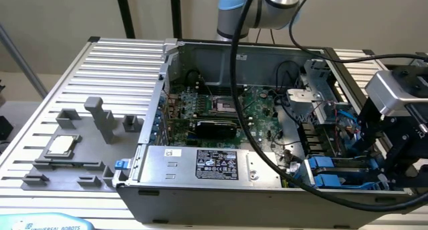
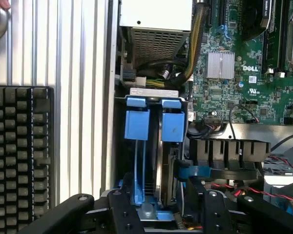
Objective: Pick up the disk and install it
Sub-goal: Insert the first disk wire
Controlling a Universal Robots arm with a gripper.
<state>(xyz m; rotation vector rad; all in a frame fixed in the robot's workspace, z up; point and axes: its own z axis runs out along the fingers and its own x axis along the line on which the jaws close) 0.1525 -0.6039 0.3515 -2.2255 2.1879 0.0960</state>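
So the disk [image 2: 172,127] is standing on edge in the drive bay, in the corner of the open computer case [image 1: 200,202] that's low in the frame toward the exterior view's right. It's edge-on to the wrist camera: a thin dark silver-grey metal side, a blue plastic carrier bracket running along it, and a squarish blue tab on the end. In the exterior view the disk [image 1: 322,163] shows up as a blue block just inside the case wall.

A second blue carrier [image 2: 136,124] sits just beside it and looks pretty much identical. I'm going with the one closer to the motherboard [image 2: 234,83], since it lines up with the middle of the hand, but I honestly can't say for sure which of the two is the task's.

The hand [image 2: 166,214] is right over the bay with its black fingers [image 2: 123,209] spread wide, one on each side of the two carriers. I can't tell if they're touching the blue plastic or just straddling it, but it doesn't look like a clamp. In the exterior view the hand [image 1: 396,162] hangs at the far lower right.

Other stuff: the power supply [image 1: 214,165] is next to the bay, and the whole case sits on a ribbed aluminium bench [image 1: 114,64]. A small silver chip [image 1: 60,146] rests on a grey fixture [image 1: 100,121] over at the exterior view's left, well apart from all this.
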